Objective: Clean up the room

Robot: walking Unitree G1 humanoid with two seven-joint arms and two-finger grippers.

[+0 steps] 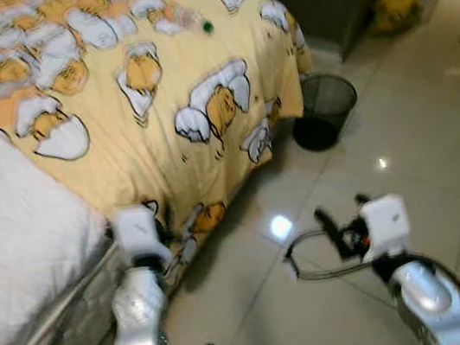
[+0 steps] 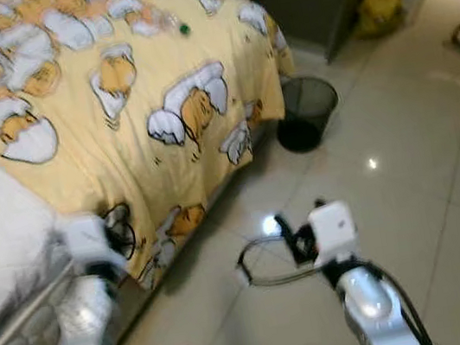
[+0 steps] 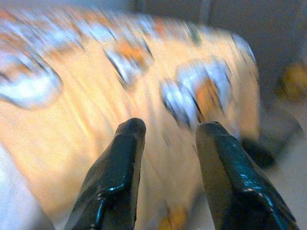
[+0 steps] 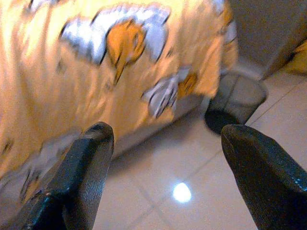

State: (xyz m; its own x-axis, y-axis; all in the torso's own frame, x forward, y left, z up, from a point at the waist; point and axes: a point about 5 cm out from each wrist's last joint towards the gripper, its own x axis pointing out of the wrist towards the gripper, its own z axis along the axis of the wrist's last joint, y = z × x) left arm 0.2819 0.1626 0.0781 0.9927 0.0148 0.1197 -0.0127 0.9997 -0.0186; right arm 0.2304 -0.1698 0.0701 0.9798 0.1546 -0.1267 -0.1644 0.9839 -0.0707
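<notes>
Forward, both arms raised, right gripper [image 4: 165, 139] fingers spread

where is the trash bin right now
The black mesh trash bin stands on the tiled floor at the far corner of the bed, beside the hanging edge of the yellow blanket.

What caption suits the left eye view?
Robot beside a yellow cartoon-print bedspread, black mesh wastebasket on the glossy tiled floor ahead.
</notes>
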